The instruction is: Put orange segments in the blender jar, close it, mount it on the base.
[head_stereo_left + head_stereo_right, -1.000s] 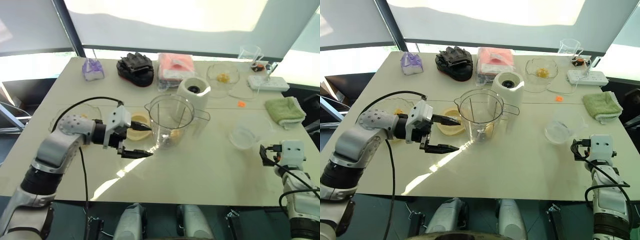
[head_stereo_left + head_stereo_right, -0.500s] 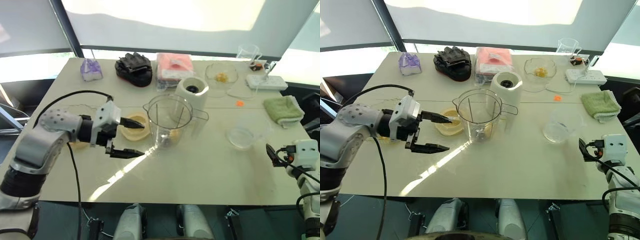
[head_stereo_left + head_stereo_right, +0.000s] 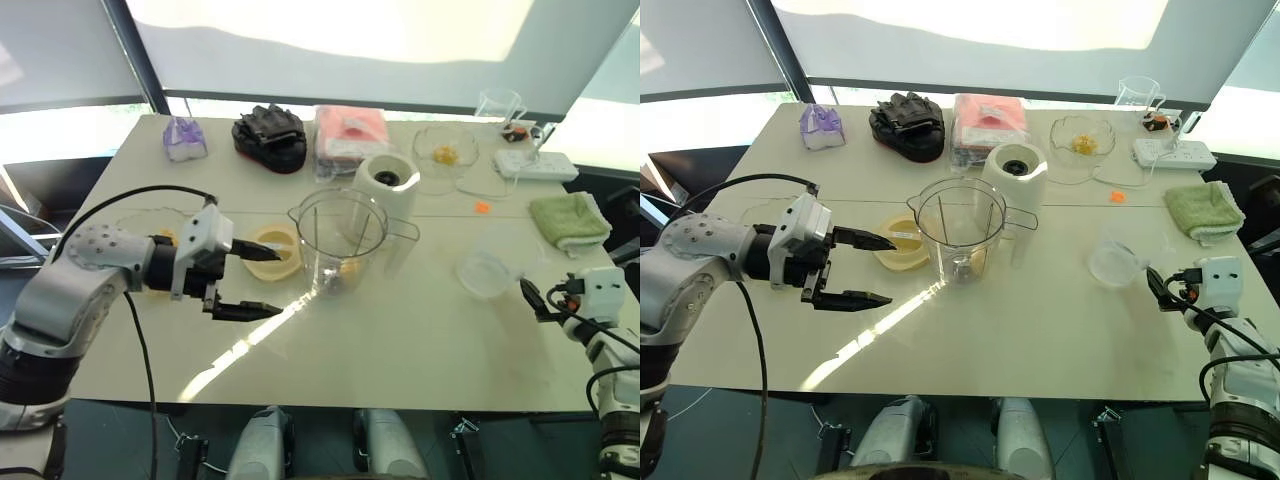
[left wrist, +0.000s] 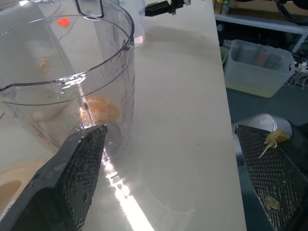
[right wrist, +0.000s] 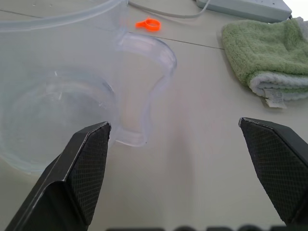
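Orange segments (image 4: 98, 109) lie at the bottom of the blender jar (image 3: 340, 245), which stands mid-worktop (image 3: 400, 330), lidless, just in front of the base (image 3: 392, 185). Left gripper (image 3: 245, 280) hovers beside the jar, fingers spread and empty. Right gripper (image 3: 531, 298), near the right edge, is likewise wide apart, empty.

Bright backlight from the far windows throws a glare streak across the table (image 3: 420, 340).
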Motion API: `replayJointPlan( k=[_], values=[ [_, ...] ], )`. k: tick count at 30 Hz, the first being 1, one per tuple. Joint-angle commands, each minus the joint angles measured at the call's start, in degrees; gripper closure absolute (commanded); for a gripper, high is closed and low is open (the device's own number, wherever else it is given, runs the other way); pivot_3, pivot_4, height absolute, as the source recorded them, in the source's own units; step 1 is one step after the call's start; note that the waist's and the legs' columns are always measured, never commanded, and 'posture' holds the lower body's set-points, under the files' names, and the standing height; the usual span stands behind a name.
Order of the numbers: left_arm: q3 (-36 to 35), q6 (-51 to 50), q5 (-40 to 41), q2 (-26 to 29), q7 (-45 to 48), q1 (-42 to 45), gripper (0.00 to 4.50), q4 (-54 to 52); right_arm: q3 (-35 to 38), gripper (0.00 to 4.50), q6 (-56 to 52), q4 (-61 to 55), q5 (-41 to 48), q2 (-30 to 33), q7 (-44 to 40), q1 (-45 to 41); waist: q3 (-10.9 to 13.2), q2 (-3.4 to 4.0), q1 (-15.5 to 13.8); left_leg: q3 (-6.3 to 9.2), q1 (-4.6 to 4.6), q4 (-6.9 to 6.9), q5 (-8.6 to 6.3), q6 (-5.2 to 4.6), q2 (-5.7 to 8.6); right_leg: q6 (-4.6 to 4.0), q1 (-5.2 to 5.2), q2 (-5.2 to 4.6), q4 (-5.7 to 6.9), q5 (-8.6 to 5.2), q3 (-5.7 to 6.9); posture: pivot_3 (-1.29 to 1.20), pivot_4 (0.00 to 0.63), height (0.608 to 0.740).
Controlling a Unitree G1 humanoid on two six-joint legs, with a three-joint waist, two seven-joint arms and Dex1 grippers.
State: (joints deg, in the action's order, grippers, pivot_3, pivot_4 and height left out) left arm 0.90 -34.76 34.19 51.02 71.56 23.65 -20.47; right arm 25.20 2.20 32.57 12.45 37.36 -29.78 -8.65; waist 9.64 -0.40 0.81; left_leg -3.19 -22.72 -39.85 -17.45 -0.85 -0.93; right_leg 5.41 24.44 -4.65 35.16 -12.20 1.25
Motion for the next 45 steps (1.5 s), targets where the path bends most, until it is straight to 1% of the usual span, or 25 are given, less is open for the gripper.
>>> replayJointPlan(
  k=[1, 7, 13, 18, 21, 22, 24, 25, 26, 27, 28, 34, 38, 41, 44, 45],
  values=[
    [-1.4, -0.3, 0.9, 0.8, -0.5, 0.3, 0.06, -1.9, 0.0, 0.00, 2.8, 3.0, -0.6, 2.1, 0.1, -2.6, 0.0, 0.00, 0.0, 0.00, 0.00, 0.00, 0.00, 0.00, 0.00, 0.00, 0.00, 0.00, 0.00, 0.00, 0.00, 0.00, 0.150, 0.740],
    [-1.9, -0.9, 1.5, 1.5, -0.6, 0.5, 0.06, -2.2, -1.3, 0.00, 6.7, 10.7, -1.9, 2.7, 1.0, -6.6, 0.0, 0.00, 0.1, -0.02, 0.01, 0.00, 0.00, 0.00, 0.03, 0.00, 0.00, 0.01, 0.00, 0.00, -0.01, 0.00, 0.150, 0.740],
    [-2.5, -1.7, 2.3, 2.7, -0.7, 0.3, 0.06, -2.9, -2.7, 0.00, 10.0, 19.2, -2.5, 3.2, 0.1, -12.3, 0.0, 0.01, 0.2, -0.11, 0.06, 0.00, 0.00, 0.00, 0.04, 0.00, 0.00, 0.01, 0.01, 0.00, -0.11, 0.00, 0.150, 0.740],
    [-3.4, -2.4, 3.0, 3.8, -1.0, -0.6, 0.06, -3.8, -4.0, 0.00, 12.5, 23.9, -3.0, 3.0, -0.4, -15.7, 0.1, -0.03, 0.4, -0.25, 0.16, 0.08, 0.00, 0.00, 0.04, 0.01, 0.00, 0.02, 0.00, 0.00, -0.25, 0.00, 0.150, 0.740],
    [-4.1, -2.8, 3.3, 4.2, -1.2, -1.4, 0.00, -4.7, -4.5, 0.90, 13.8, 25.6, -3.0, 2.7, -0.5, -16.7, 0.1, -0.02, 0.4, -0.40, 0.27, 0.18, 0.00, 0.00, 0.04, 0.01, 0.00, 0.03, 0.01, 0.01, -0.40, 0.00, 0.150, 0.740],
    [-4.3, -2.8, 3.4, 4.3, -1.3, -1.6, 0.00, -4.9, -4.7, 1.39, 14.1, 25.7, -2.9, 2.6, -0.6, -16.9, 0.1, -0.01, 0.4, -0.40, 0.27, 0.19, 0.00, 0.00, 0.04, 0.01, 0.00, 0.03, 0.00, 0.01, -0.40, 0.00, 0.150, 0.740],
    [-4.8, -3.0, 3.9, 4.5, -1.5, -2.1, 0.00, -5.4, -4.9, 2.55, 14.6, 26.2, -2.9, 2.6, -0.8, -17.0, 0.1, -0.01, 0.4, -0.45, 0.28, 0.21, 0.00, 0.00, 0.03, 0.01, 0.00, 0.03, 0.00, 0.00, -0.44, 0.00, 0.150, 0.740],
    [-5.0, -3.0, 4.0, 4.7, -1.6, -2.4, 0.00, -5.5, -5.0, 3.03, 14.8, 26.5, -2.7, 2.6, -1.0, -17.1, 0.1, 0.00, 0.4, -0.46, 0.29, 0.21, 0.00, 0.00, 0.03, 0.01, 0.00, 0.03, 0.00, 0.00, -0.45, 0.00, 0.150, 0.740],
    [-5.1, -3.0, 4.2, 4.8, -1.7, -2.5, 0.00, -5.6, -5.0, 3.60, 14.9, 26.7, -2.6, 2.7, -1.1, -17.2, 0.1, 0.00, 0.3, -0.48, 0.29, 0.21, 0.00, 0.00, 0.03, 0.02, 0.01, 0.03, -0.01, 0.00, -0.46, 0.00, 0.150, 0.740],
    [-5.2, -2.9, 4.3, 5.0, -1.7, -2.7, 0.00, -5.6, -5.1, 4.08, 15.0, 26.7, -2.6, 2.7, -1.2, -17.2, 0.1, -0.01, 0.2, -0.48, 0.29, 0.21, 0.00, 0.00, 0.02, 0.02, 0.01, 0.02, -0.01, 0.00, -0.47, 0.00, 0.150, 0.740],
    [-5.2, -2.8, 4.3, 5.1, -1.8, -2.9, 0.00, -5.6, -5.1, 4.43, 15.1, 26.8, -2.5, 2.7, -1.3, -17.2, 0.1, -0.01, 0.2, -0.48, 0.29, 0.21, 0.00, 0.00, 0.01, 0.02, 0.01, 0.02, -0.01, 0.00, -0.47, 0.00, 0.150, 0.740],
    [-5.3, -2.6, 4.5, 5.5, -1.8, -2.9, 0.00, -5.0, -5.1, 4.43, 14.8, 25.7, -2.1, 2.4, -0.9, -17.1, 0.1, -0.02, 0.2, -0.52, 0.30, 0.21, 0.00, 0.00, 0.02, 0.02, 0.01, 0.01, -0.02, 0.00, -0.51, 0.00, 0.150, 0.740],
    [-7.5, -3.9, 6.5, 5.7, -2.0, -1.6, 0.00, -4.1, -4.1, 4.43, 14.0, 22.7, -0.9, 2.8, -0.6, -16.3, 0.1, -0.02, 0.2, -0.53, 0.30, 0.23, 0.00, 0.00, 0.02, 0.02, 0.01, 0.01, -0.02, 0.00, -0.51, 0.00, 0.150, 0.740],
    [-10.0, -5.4, 9.1, 6.4, -1.5, 0.7, 0.00, -2.5, -3.7, 4.43, 8.2, 10.7, -0.5, 5.7, 0.9, -16.8, 0.3, 0.11, 0.2, -0.55, 0.30, 0.22, 0.00, 0.00, 0.00, 0.02, 0.02, 0.01, -0.02, 0.01, -0.53, 0.00, 0.150, 0.740],
    [-11.1, -6.4, 11.2, 5.9, -1.6, 3.7, 0.00, -0.1, -5.0, 4.43, -0.3, -4.1, -1.1, 9.3, 0.3, -18.2, 0.7, 0.60, 0.2, -0.73, 0.29, 0.22, 0.00, 0.00, 0.01, 0.05, 0.13, 0.00, 0.05, 0.02, -0.71, 0.00, 0.150, 0.740],
    [-11.2, -6.5, 11.5, 5.6, -1.6, 4.6, 0.00, 0.8, -5.7, 4.43, -3.0, -8.6, -1.3, 10.4, -0.4, -19.0, 0.7, 0.66, 0.4, -0.81, 0.30, 0.22, 0.00, 0.00, 0.03, 0.06, 0.17, 0.00, 0.07, 0.03, -0.77, 0.00, 0.150, 0.740]
  ],
)
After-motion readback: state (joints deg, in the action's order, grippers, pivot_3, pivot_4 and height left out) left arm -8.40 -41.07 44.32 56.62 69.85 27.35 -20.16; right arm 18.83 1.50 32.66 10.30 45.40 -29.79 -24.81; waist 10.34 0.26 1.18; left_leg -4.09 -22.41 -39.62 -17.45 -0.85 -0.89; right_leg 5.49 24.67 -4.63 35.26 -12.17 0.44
